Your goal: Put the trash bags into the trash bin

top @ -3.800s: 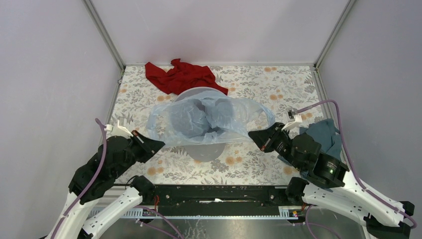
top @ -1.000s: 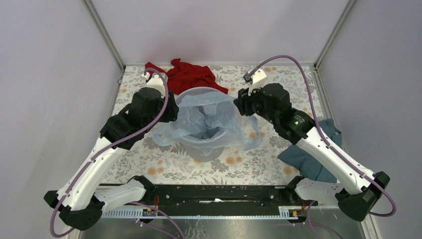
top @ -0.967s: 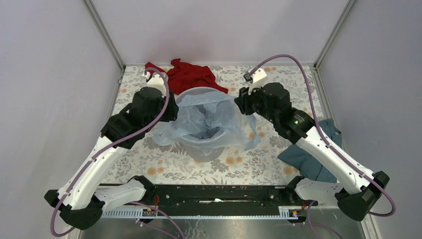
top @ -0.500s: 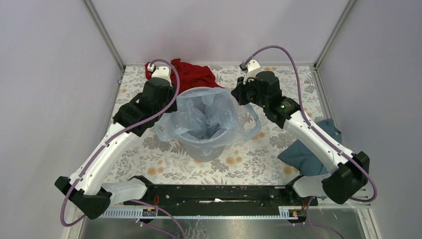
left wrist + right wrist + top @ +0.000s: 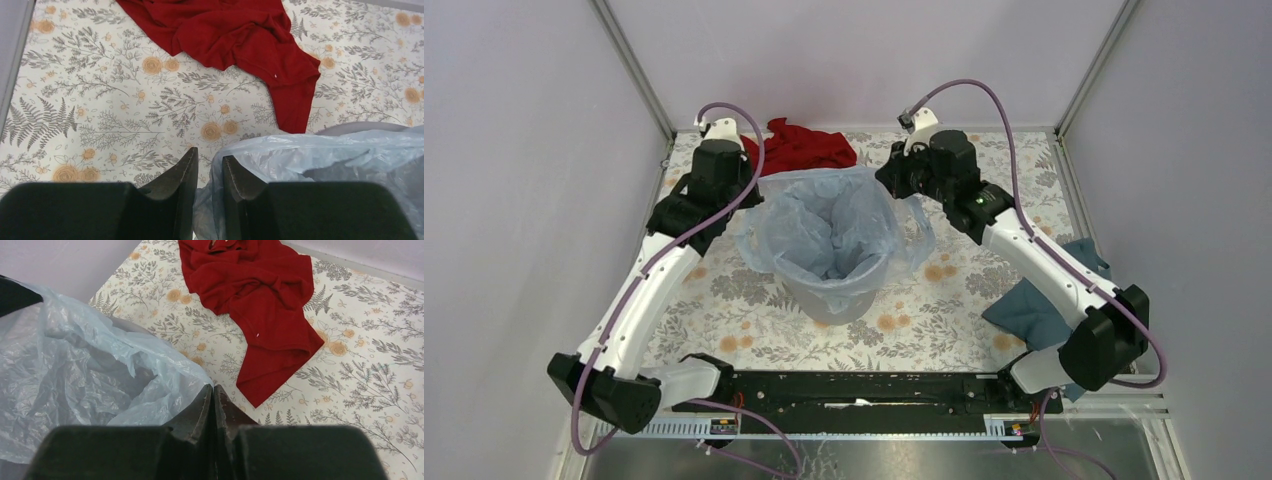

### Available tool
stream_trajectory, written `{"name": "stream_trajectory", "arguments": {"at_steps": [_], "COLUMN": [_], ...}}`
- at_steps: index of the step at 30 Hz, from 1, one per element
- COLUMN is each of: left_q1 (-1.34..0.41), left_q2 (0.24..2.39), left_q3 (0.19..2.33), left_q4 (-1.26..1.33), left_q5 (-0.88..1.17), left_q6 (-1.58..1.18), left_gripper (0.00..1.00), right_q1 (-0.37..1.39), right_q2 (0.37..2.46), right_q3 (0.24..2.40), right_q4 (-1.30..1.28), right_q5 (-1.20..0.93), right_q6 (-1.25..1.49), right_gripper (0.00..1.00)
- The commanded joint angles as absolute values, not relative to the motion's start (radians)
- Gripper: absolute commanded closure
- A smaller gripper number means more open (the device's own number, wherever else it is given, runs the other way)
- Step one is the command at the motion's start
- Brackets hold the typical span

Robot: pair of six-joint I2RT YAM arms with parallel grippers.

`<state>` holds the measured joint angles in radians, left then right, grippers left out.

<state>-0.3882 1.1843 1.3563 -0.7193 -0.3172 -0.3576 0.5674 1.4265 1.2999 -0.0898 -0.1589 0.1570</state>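
Finds right gripper (image 5: pixel 212 387) pinching pale blue plastic film bag (image 5: pixel 824 225) at 2 o'clock on light grey round bin (image 5: pixel 839 303), left gripper (image 5: pixel 209 156) narrowly parted at 10 o'clock.

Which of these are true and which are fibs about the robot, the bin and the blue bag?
1. The red cloth lies on the table behind the trash bin. True.
2. The trash bag lies flat beside the bin. False: it is draped over the bin's mouth and sags inside.
3. The right tool has its fingers pressed together at the bag's edge. True.
4. The teal cloth is inside the bin. False: it lies on the table near its right edge.
5. The left tool is holding the red cloth. False: it is at the bag's edge, and the red cloth lies apart from it.
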Motion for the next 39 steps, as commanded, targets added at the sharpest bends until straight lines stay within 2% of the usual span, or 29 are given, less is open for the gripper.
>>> {"name": "stream_trajectory", "arguments": {"at_steps": [1, 10, 14, 17, 20, 23, 26, 29, 37, 38, 39], "left_q1": [-0.310, -0.169, -0.160, -0.159, -0.160, -0.160, -0.160, -0.159, -0.159, -0.159, -0.159], "left_q2": [1.219, 1.218, 1.153, 1.116, 1.093, 1.067, 1.053, 1.049, 1.056, 1.052, 1.046], "left_q3": [1.309, 1.117, 0.990, 0.910, 0.866, 0.821, 0.798, 0.785, 0.741, 0.735, 0.729], "left_q4": [-0.617, -0.536, -0.484, -0.450, -0.454, -0.434, -0.420, -0.420, -0.389, -0.388, -0.386], "left_q5": [-0.215, 0.008, 0.126, 0.196, 0.201, 0.222, 0.236, 0.226, 0.259, 0.257, 0.255], "left_q6": [-0.373, -0.447, -0.497, -0.531, -0.544, -0.563, -0.568, -0.572, -0.605, -0.607, -0.609], "left_gripper": [0.74, 0.78, 0.78, 0.78, 0.78, 0.78, 0.78, 0.78, 0.78, 0.78, 0.78], "right_q1": [0.557, 0.551, 0.551, 0.550, 0.527, 0.446, 0.405, 0.396, 0.387, 0.387, 0.386], "right_q2": [1.479, 1.555, 1.525, 1.494, 1.431, 1.343, 1.255, 1.196, 1.188, 1.198, 1.208], "right_q3": [1.349, 1.326, 1.268, 1.272, 1.287, 1.280, 1.252, 1.206, 1.012, 0.987, 0.960], "right_q4": [-0.036, -0.051, -0.074, -0.172, -0.297, -0.381, -0.434, -0.446, -0.248, -0.218, -0.177], "right_q5": [-0.129, -0.155, -0.199, -0.157, -0.067, -0.110, -0.161, -0.215, -0.360, -0.357, -0.361], "right_q6": [0.180, 0.235, 0.288, 0.297, 0.289, 0.288, 0.278, 0.287, 0.385, 0.398, 0.415], "right_gripper": [0.89, 0.89, 0.83, 0.69, 0.50, 0.32, 0.19, 0.10, 0.10, 0.12, 0.20]}}
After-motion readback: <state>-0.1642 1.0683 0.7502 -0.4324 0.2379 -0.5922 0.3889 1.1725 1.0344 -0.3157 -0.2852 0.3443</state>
